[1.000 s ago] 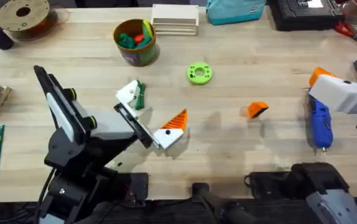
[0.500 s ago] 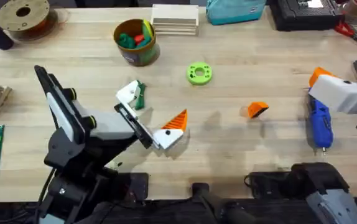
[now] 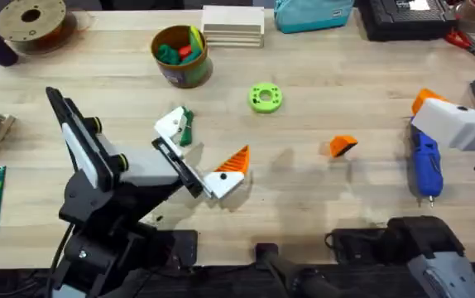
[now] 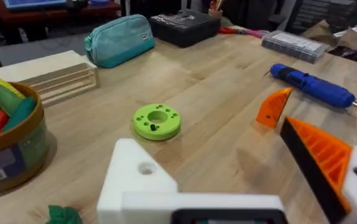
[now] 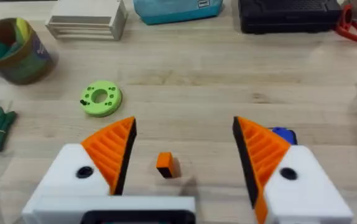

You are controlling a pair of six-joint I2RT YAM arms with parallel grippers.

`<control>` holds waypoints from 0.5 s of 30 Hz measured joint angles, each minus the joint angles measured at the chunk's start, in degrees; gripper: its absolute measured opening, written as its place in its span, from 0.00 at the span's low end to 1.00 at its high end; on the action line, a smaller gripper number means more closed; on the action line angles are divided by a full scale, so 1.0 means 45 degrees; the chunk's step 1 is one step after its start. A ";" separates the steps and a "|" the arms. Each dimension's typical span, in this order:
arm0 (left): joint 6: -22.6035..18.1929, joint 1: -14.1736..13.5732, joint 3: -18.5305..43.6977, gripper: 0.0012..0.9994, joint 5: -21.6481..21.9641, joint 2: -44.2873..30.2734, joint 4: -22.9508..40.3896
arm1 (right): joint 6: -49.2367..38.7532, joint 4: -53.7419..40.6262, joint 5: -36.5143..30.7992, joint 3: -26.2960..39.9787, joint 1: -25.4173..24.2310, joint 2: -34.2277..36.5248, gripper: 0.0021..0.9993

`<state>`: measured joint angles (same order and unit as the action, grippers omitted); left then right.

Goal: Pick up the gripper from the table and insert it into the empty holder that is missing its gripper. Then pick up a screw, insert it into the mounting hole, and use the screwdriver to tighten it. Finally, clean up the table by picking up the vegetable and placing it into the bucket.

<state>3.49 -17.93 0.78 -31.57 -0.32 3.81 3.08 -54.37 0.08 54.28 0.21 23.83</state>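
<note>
The coming pickup turns on where the loose orange finger (image 3: 342, 146) lies. It sits by itself on bare wood between the two arms, right of the counter's middle and toward the near edge. The right arm's jaws (image 5: 183, 121) are spread wide and hold nothing. They hang near the counter's right edge, over the blue screwdriver (image 3: 425, 170). In the right wrist view the finger lies straight ahead of them, lined up with the gap between the two orange pads. By that, the right arm looks the nearer and better aimed of the two. In the overhead view the finger's long axis seems to run roughly along the counter's length, though I cannot tell for certain which way its tip points. The left arm's jaws (image 3: 206, 142) are also wide apart and empty. One side carries an orange pad and the other is the empty white mount (image 3: 170, 124), which is where the finger belongs. The mount faces the far edge, with the dark green vegetable (image 3: 186, 128) just beside it. The bucket (image 3: 179, 56) stands well beyond, toward the far edge.
</note>
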 joint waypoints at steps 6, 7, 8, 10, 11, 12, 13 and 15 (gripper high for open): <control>0.0000 0.0000 0.0000 0.99 0.0000 0.0005 -0.0001 | 0.0161 -0.0942 0.0196 0.0014 0.0000 0.0037 0.91; 0.0000 0.0000 0.0000 0.99 0.0000 0.0000 0.0002 | 0.0097 -0.1361 0.0359 0.0038 0.0000 0.0130 0.91; 0.0000 0.0000 0.0000 0.99 0.0000 0.0000 -0.0003 | 0.0035 -0.1885 0.0525 0.0063 0.0000 0.0318 0.91; 0.0000 0.0000 0.0000 0.99 0.0000 0.0000 0.0002 | -0.0084 -0.2751 0.0700 0.0073 0.0000 0.0938 0.91; 0.0000 0.0000 0.0000 0.99 -0.0005 0.0005 -0.0003 | -0.0157 -0.3135 0.0772 0.0073 0.0000 0.1415 0.91; 0.0000 0.0000 -0.0001 0.99 -0.0005 0.0003 -0.0002 | -0.0241 -0.3376 0.0841 0.0073 0.0000 0.1900 0.91; 0.0000 0.0000 0.0000 0.99 -0.0005 0.0005 0.0000 | -0.0323 -0.3463 0.0895 0.0073 0.0000 0.2459 0.91; 0.0000 0.0000 0.0000 0.99 -0.0005 0.0000 0.0002 | -0.0419 -0.3316 0.0948 0.0073 0.0000 0.3594 0.91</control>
<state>3.49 -17.93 0.78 -31.59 -0.32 3.81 1.20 -69.29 4.34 54.61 0.21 40.01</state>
